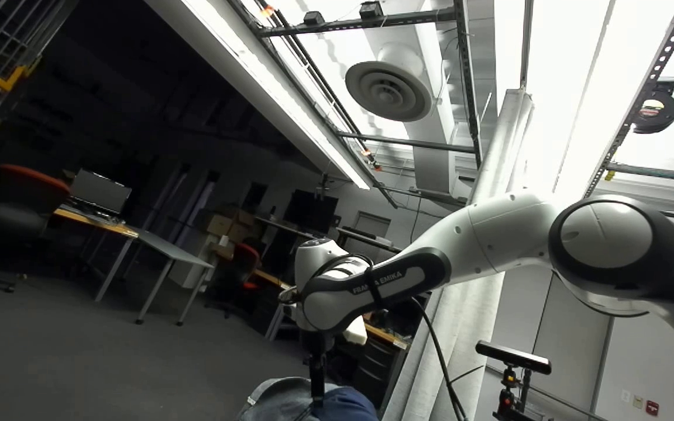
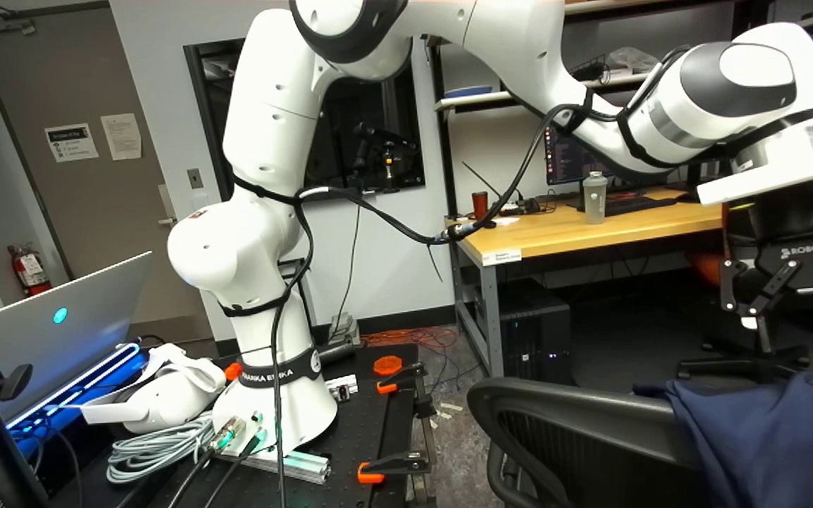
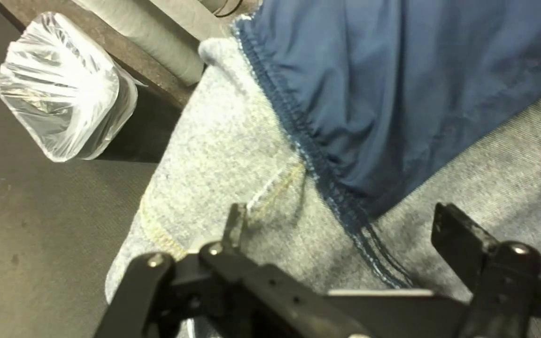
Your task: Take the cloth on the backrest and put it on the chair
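The navy-blue cloth [image 2: 787, 430] hangs in folds over the right part of the dark chair backrest [image 2: 590, 423] in an exterior view. In the wrist view the navy cloth [image 3: 392, 94] lies against pale grey denim-like fabric [image 3: 214, 141], with a gathered edge running down between my fingers. The cloth also shows at the bottom of an exterior view [image 1: 346, 404]. My gripper [image 3: 341, 220] is open and nothing is held between its fingers. In an exterior view the gripper [image 2: 795, 282] is above the cloth, partly cut off at the frame edge. The chair seat is out of view.
A bin with a clear plastic liner [image 3: 64, 94] stands on the floor beside the fabric. A wooden desk [image 2: 590, 229] with a bottle and monitor stands behind. Clamps [image 2: 392, 466] stick out from the robot's base table. A black cable [image 2: 406, 229] hangs along the arm.
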{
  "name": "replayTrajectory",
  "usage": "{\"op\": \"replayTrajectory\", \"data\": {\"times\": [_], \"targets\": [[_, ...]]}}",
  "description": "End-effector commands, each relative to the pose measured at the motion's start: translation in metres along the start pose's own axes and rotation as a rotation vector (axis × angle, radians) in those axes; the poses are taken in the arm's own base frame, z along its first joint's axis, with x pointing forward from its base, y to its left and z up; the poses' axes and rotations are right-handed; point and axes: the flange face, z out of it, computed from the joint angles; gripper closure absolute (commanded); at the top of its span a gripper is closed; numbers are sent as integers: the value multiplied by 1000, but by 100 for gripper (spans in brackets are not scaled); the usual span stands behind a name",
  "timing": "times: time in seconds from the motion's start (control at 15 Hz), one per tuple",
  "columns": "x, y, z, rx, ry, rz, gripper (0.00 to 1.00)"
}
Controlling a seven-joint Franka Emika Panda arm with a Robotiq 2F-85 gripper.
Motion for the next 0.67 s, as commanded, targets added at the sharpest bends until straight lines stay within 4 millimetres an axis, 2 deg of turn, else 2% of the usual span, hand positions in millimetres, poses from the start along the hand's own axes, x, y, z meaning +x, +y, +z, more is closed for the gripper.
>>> {"op": "replayTrajectory", "data": {"times": [0.0,0.13,0.2,0.27,0.4,0.6], "targets": [[-17,3,24,-61,-8,-48,0],[-25,4,37,-71,-19,-48,0],[-29,5,41,-71,-24,-46,3],[-31,5,44,-70,-26,-44,26],[-32,6,45,-67,-18,-34,31],[-31,7,38,-79,15,-12,53]]}}
